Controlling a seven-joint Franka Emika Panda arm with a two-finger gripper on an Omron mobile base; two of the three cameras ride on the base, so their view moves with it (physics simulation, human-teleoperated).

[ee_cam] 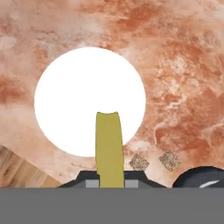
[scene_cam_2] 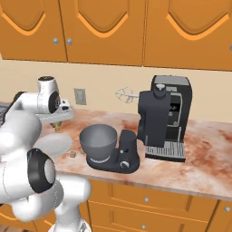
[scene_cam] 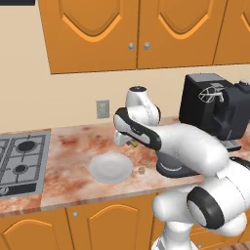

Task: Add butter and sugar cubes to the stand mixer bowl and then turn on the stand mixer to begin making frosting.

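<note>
My gripper point(ee_cam: 109, 181) is shut on the butter point(ee_cam: 108, 148), a yellow-olive stick that points out from between the fingers, over the near edge of the white plate point(ee_cam: 89, 100). Two speckled sugar cubes point(ee_cam: 139, 162) lie on the counter beside the plate. From the base, the gripper point(scene_cam: 131, 143) hangs a little above the counter behind the plate point(scene_cam: 111, 167), with the cubes point(scene_cam: 141, 170) to its right. The grey stand mixer bowl point(scene_cam_2: 98, 140) sits on the base of the dark stand mixer point(scene_cam_2: 152, 115), right of the gripper point(scene_cam_2: 56, 124). The head is tilted up.
A boxy black coffee machine point(scene_cam_2: 176, 113) stands behind the mixer. A gas stove point(scene_cam: 22, 158) lies at the counter's left end. Wall cabinets hang above, and an outlet point(scene_cam: 102, 109) is on the wall.
</note>
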